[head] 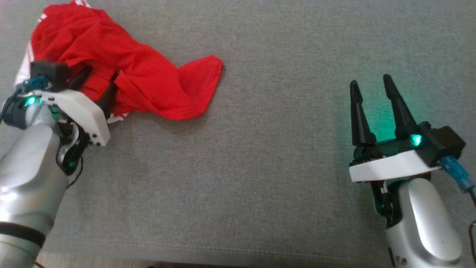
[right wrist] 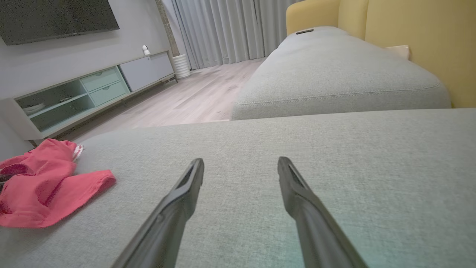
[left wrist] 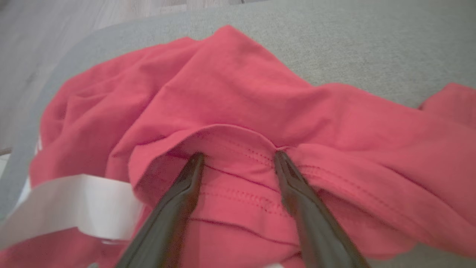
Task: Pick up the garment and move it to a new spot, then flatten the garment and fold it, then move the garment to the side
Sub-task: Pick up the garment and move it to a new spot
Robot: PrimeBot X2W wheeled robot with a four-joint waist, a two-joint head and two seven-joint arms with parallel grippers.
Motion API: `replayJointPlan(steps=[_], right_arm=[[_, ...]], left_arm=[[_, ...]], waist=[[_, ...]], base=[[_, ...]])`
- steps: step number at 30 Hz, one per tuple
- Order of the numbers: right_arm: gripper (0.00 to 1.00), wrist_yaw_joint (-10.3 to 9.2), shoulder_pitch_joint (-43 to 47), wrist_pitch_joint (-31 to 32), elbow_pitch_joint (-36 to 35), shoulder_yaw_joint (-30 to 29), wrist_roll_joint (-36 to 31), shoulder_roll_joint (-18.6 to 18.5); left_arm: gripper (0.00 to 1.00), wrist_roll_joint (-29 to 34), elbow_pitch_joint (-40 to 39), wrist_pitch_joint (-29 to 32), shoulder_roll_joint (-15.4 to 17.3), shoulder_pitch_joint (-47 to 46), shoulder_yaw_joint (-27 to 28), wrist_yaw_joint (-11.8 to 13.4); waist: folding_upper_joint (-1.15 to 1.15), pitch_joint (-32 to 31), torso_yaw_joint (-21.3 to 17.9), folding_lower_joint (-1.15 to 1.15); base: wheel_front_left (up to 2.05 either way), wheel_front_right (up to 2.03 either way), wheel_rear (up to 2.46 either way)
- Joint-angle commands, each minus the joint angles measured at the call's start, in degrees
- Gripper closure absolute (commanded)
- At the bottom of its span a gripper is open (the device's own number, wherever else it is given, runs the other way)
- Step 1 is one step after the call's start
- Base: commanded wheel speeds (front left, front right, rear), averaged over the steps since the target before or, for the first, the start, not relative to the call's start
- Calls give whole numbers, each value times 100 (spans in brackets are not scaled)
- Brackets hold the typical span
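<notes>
A crumpled red garment (head: 122,70) with white trim lies at the far left of the grey sofa cushion (head: 260,167). My left gripper (head: 98,83) is open, its two dark fingers pushed into the cloth's folds. In the left wrist view its fingertips (left wrist: 197,160) sit spread against a stitched hem of the garment (left wrist: 238,111), with a white band at the lower left. My right gripper (head: 372,83) stands open above bare cushion at the right, far from the cloth. In the right wrist view the right gripper (right wrist: 241,163) holds nothing and the garment (right wrist: 44,186) lies at the far left.
The cushion's front seam (head: 223,249) runs along the bottom, with floor just beyond. In the right wrist view a second grey seat cushion (right wrist: 334,74), a yellow backrest (right wrist: 420,41), wooden floor (right wrist: 186,100) and a low TV cabinet (right wrist: 74,96) lie beyond.
</notes>
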Motion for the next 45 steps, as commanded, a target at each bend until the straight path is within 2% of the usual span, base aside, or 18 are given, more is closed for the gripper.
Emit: replayJointPlan(steps=[1,2,6,9,12,15,20,26,35,45], right_arm=[[0,-5,-108,1,-234,114,-30,-7],[0,-5,-107,-1,-236,112,-29,-7],[0,-5,-88,-19,-202,115,-8,-7],[0,-5,-54,-54,-117,124,42,-7],[0,-5,-32,-100,-24,150,101,-7],[0,-5,3,-145,69,161,166,-7],[0,-5,92,-205,259,249,317,-7],[0,-5,197,-260,449,344,495,-7],[0,-5,195,-306,487,408,694,-7],[0,-5,-42,-316,296,413,922,-7]], left_arm=[[67,-275,-63,51,390,-285,-77,8],[100,-392,-56,38,450,-334,-220,8],[100,-518,148,-361,611,-534,-349,8],[100,-478,350,-899,588,-681,-307,8],[100,-360,238,-1113,551,-737,-181,8],[100,-70,-546,-1131,512,-657,301,79],[100,515,-1995,-1134,379,-16,1102,159],[100,949,-3058,-1135,175,594,1530,122],[100,1265,-3820,-1135,175,806,1374,61],[100,1335,-4079,-808,162,147,734,22]], waist=[[0,61,-66,-1],[0,62,-77,-1],[0,16,-109,-1],[0,-125,-133,-1],[0,-331,-156,-1],[0,-571,-158,-1],[0,-1010,-217,-1],[0,-1431,-359,-1],[0,-1629,-792,-1],[0,-1247,-1676,-1]], base=[[0,0,0],[0,0,0],[0,0,0],[0,0,0],[0,0,0],[0,0,0],[0,0,0],[0,0,0],[0,0,0],[0,0,0]])
